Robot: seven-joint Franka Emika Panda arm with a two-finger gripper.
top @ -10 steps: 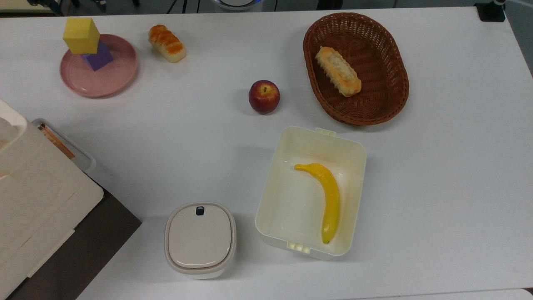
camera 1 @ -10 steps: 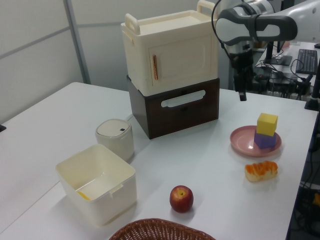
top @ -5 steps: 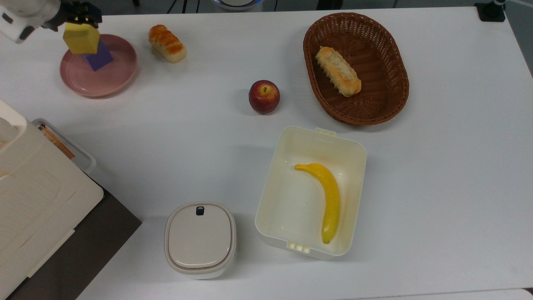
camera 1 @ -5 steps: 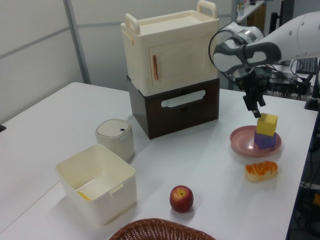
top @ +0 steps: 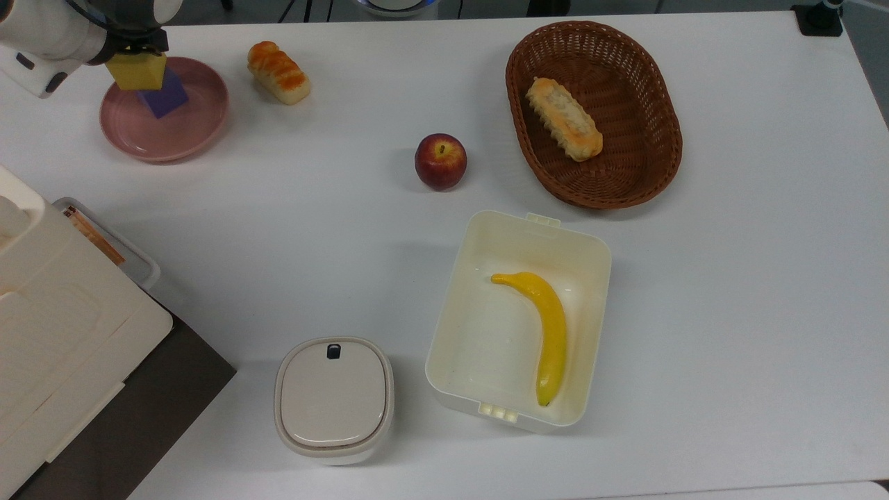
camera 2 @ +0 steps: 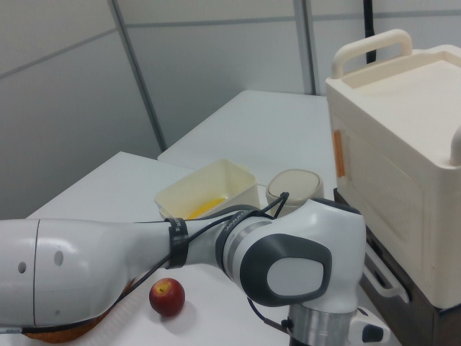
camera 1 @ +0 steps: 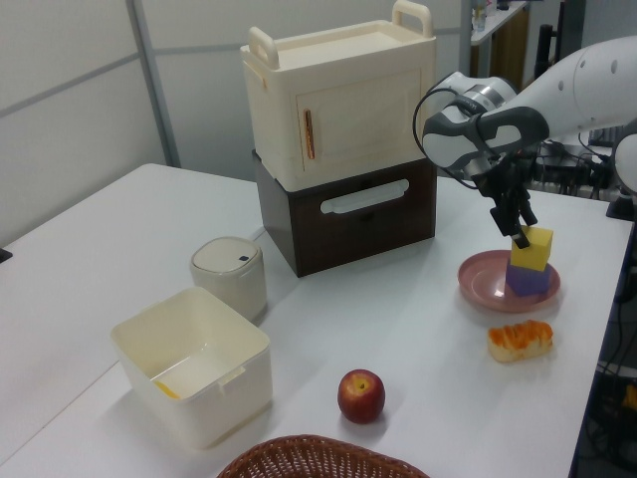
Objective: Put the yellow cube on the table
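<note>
left view: end effector point(camera 1: 520, 232) has dropped from above the pink plate point(camera 1: 480, 285) onto the yellow cube point(camera 1: 532, 248) within the last second. fingers straddle the cube's top but i cannot tell if they've clamped. cube remains stacked on the purple cube point(camera 1: 527, 279), not on the surface point(camera 1: 119, 239). looks like grasp is imminent; lift and move to bare surface remain.

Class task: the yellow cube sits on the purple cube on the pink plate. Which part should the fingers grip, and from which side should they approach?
Grip two opposite flat side faces of the yellow cube, coming from above: its top is free, while the purple cube blocks its underside.
</note>
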